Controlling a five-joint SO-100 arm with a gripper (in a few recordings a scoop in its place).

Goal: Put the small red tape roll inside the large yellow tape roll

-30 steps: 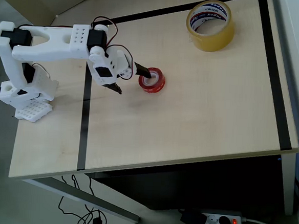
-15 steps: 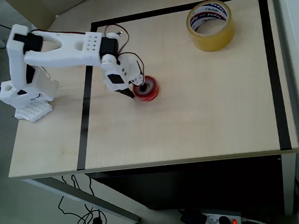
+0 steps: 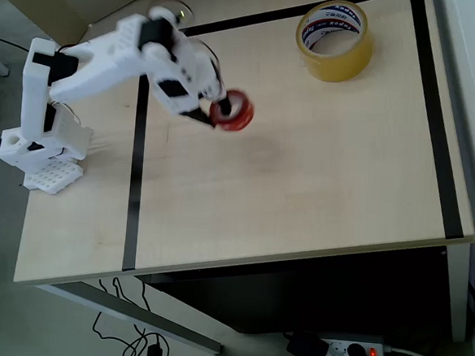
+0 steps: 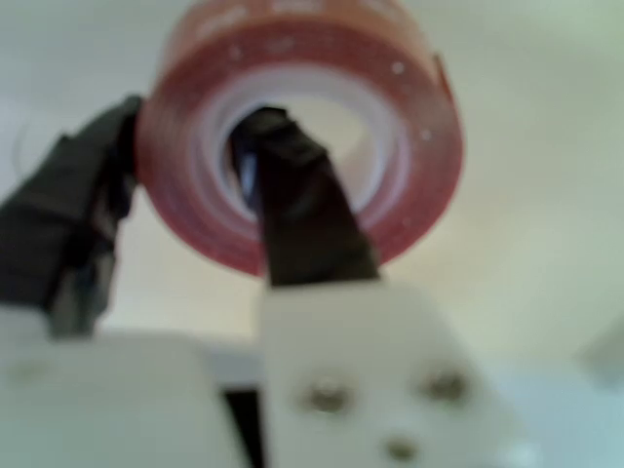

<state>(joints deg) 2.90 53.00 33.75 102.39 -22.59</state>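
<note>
The gripper is clamped on the small red tape roll: in the wrist view one dark finger reaches through the roll's white core while the other presses the outer left wall, so the ring's wall sits pinched between them. In the overhead view the gripper holds the roll at its tip above the pale wooden surface. The large yellow tape roll stands well apart from the gripper, up and to the right in that view, near the surface's far corner, beside a black tape line.
</note>
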